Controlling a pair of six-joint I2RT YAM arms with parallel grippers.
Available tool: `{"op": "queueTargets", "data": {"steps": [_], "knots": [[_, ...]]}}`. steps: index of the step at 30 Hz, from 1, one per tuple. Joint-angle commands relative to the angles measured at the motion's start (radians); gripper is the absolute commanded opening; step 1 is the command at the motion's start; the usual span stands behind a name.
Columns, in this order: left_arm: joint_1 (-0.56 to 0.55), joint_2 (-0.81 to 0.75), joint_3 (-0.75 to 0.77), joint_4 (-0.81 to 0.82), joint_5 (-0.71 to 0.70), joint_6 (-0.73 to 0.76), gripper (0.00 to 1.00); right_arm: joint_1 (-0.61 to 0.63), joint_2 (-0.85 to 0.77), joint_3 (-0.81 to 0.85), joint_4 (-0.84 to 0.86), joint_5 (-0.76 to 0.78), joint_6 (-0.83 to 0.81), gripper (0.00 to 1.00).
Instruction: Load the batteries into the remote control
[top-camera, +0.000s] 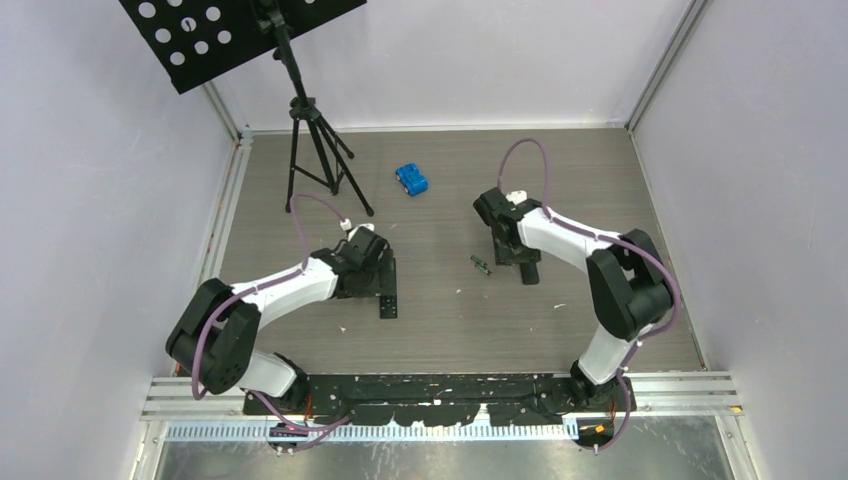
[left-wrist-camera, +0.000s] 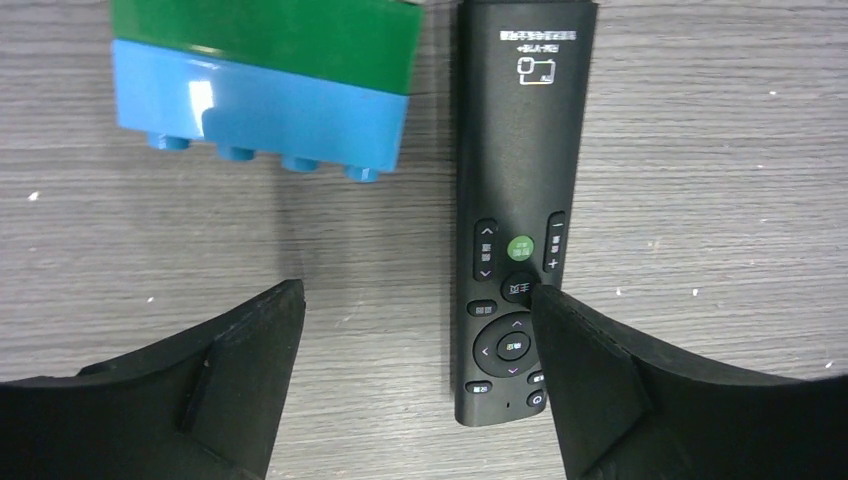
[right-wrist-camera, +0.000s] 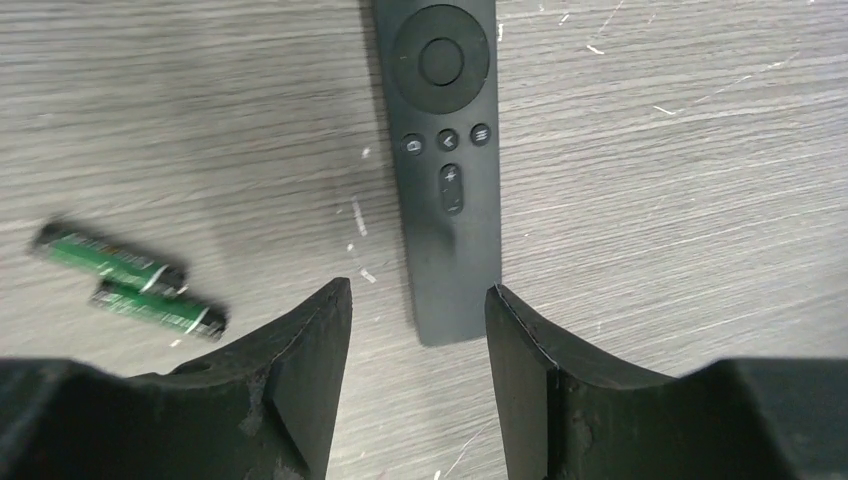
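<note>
Two black remotes lie button side up. One with several buttons and a green key (left-wrist-camera: 515, 220) lies under my left gripper (left-wrist-camera: 415, 290), which is open; its right finger overlaps the remote's lower right edge. This remote shows in the top view (top-camera: 387, 298) below the left gripper (top-camera: 375, 268). A slimmer remote with a round pad (right-wrist-camera: 448, 170) lies just ahead of my open right gripper (right-wrist-camera: 418, 287), its near end between the fingertips. Two dark green batteries (right-wrist-camera: 125, 280) lie side by side to its left, also in the top view (top-camera: 481, 264). No battery recess shows.
A blue and green block (left-wrist-camera: 265, 85) lies left of the left remote. A blue toy (top-camera: 411, 180) sits at the back middle of the table. A black tripod (top-camera: 318, 150) stands at the back left. Grey walls close in the table.
</note>
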Motion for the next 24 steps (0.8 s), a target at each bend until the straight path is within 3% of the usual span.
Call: {"op": "queueTargets", "data": {"steps": [1, 13, 15, 18, 24], "knots": [[-0.036, 0.050, 0.011, 0.008, -0.048, -0.011, 0.83, 0.002, -0.128, -0.017, 0.059, -0.099, 0.024, 0.57], [-0.105, -0.044, -0.002, 0.065, -0.080, -0.069, 0.93, 0.003, -0.257, -0.105, 0.139, -0.234, 0.066, 0.57], [-0.114, -0.051, -0.003, 0.076, -0.085, -0.077, 0.90, 0.003, -0.261, -0.116, 0.150, -0.246, 0.072, 0.57], [-0.127, -0.064, -0.010, 0.096, -0.102, -0.095, 0.76, 0.003, -0.266, -0.129, 0.164, -0.261, 0.082, 0.57], [-0.158, 0.030, 0.037, 0.107, -0.095, -0.085, 0.74, 0.003, -0.275, -0.155, 0.190, -0.293, 0.095, 0.56]]}}
